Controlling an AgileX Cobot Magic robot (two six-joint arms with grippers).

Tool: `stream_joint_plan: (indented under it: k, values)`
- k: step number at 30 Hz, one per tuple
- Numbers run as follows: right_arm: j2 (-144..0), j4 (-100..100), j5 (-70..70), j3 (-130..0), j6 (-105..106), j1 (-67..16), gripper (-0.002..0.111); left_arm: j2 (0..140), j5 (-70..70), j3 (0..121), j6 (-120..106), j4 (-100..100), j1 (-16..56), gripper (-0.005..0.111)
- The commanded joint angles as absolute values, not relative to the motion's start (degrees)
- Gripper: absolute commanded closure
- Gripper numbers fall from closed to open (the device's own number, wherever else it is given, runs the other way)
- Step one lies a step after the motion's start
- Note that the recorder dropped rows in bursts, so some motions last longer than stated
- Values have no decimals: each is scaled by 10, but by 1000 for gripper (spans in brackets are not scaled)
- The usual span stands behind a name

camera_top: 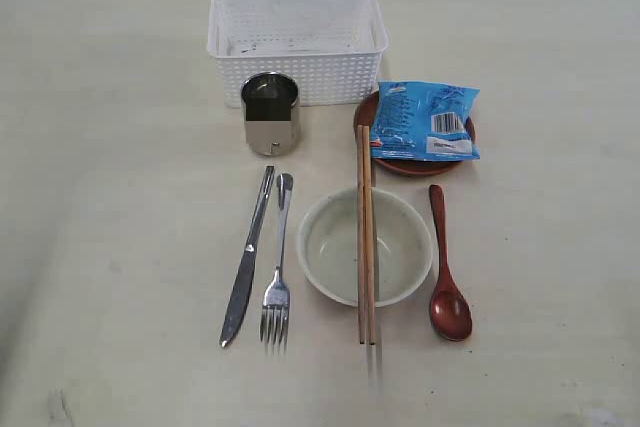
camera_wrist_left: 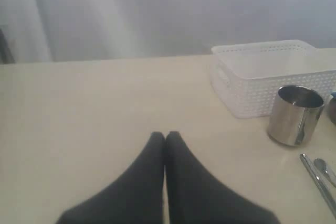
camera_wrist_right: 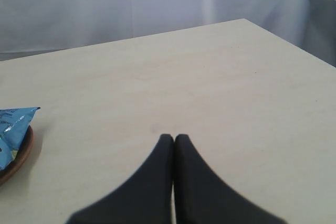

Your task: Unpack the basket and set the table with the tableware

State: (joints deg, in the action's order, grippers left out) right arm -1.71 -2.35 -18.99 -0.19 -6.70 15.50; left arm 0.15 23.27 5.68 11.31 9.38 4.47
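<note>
Exterior view: the white basket (camera_top: 300, 77) stands at the far side of the desk (camera_top: 120, 197). Just in front of its near wall is the steel mug (camera_top: 271, 113), upright. Nearer to me, the knife (camera_top: 247, 257) and fork (camera_top: 278, 267) lie side by side, close together, to the left of the cream bowl (camera_top: 330, 247). The wooden chopsticks (camera_top: 366, 237) lie as a pair across the bowl, resting on its rim and running from beside the small plate (camera_top: 400, 165) to past the bowl's near edge. The red-brown spoon (camera_top: 441, 257) lies on the desk just right of the bowl, its scoop toward me. The plate sits right of the mug and beyond the bowl, with a blue snack bag (camera_top: 425, 122) lying on it and covering most of it.

Left wrist view: the left jaws are pressed together with nothing between them, over bare desk (camera_wrist_left: 105, 103). Off to one side I see the basket (camera_wrist_left: 262, 72), the mug (camera_wrist_left: 294, 115) in front of it, and the handle ends of the knife (camera_wrist_left: 317, 182) and fork (camera_wrist_left: 328, 169) at the picture's edge.

Right wrist view: the right jaws are likewise closed tight on nothing, over open desk (camera_wrist_right: 184, 77). At the edge, a piece of the plate's rim (camera_wrist_right: 21, 156) shows with a corner of the snack bag (camera_wrist_right: 13, 124) on it.
</note>
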Motion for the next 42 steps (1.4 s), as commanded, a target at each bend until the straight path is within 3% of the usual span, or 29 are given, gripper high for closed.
stream_joint_plan:
  k: [1, 27, 42]
  values:
    - [-14, -28, -189, 0, -69, 159, 109, 0, 243, 45, 161, 83, 46, 107]
    - [-14, -28, -189, 0, -68, 129, 109, 0, 197, 0, 170, 118, -33, 107]
    - [-14, -28, -189, 0, -68, 125, 109, 0, 197, 0, 170, 118, -34, 107]
